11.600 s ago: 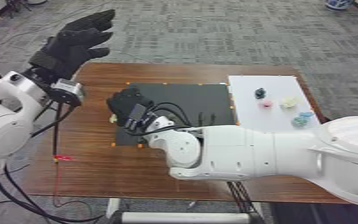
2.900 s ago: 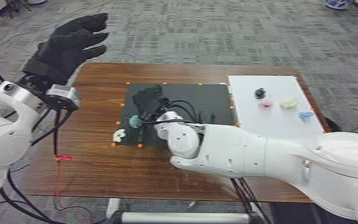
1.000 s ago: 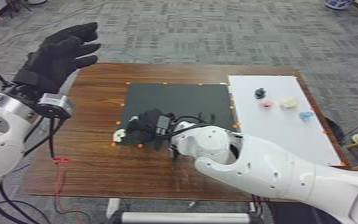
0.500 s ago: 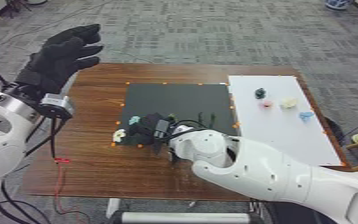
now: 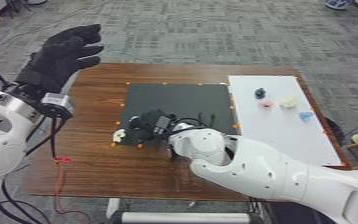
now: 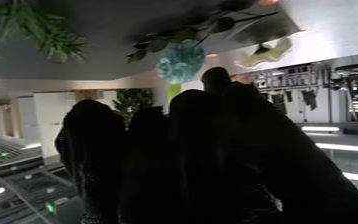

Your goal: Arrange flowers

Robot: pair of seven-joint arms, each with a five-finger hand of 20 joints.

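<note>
Petals of the blue-green flower [image 6: 182, 61] are right by the right hand [image 5: 149, 126] at the near left part of the dark mat [image 5: 180, 95]. In the right wrist view its light green stem [image 6: 174, 90] runs in a nearly straight line to the black glove, and the petals point away from the hand. The low end of the stem is hidden behind the glove, so I can't tell if the right hand is holding it. In the head view the hand is so dark that its shape is hard to make out.

A dark leafy twig [image 6: 202, 35] lies slanted across the petals' far side. Near them is a pale bloom [image 6: 264, 52], with its cup tipped over. Some bushy green leaves [image 6: 38, 30] are cut off by the edge of the view.

Just beside the right hand, a white flower [image 5: 119, 135] lies at the mat's left edge. Its petals are too small to tell which way they face.

On the white board [image 5: 286, 137] sit a dark thing [image 5: 260, 93], a pink flower [image 5: 267, 104], a yellow flower [image 5: 288, 102] and a blue flower [image 5: 306, 115].

The left hand [image 5: 58, 60] is wide, up past the left side of the brown worktop [image 5: 104, 170].
</note>
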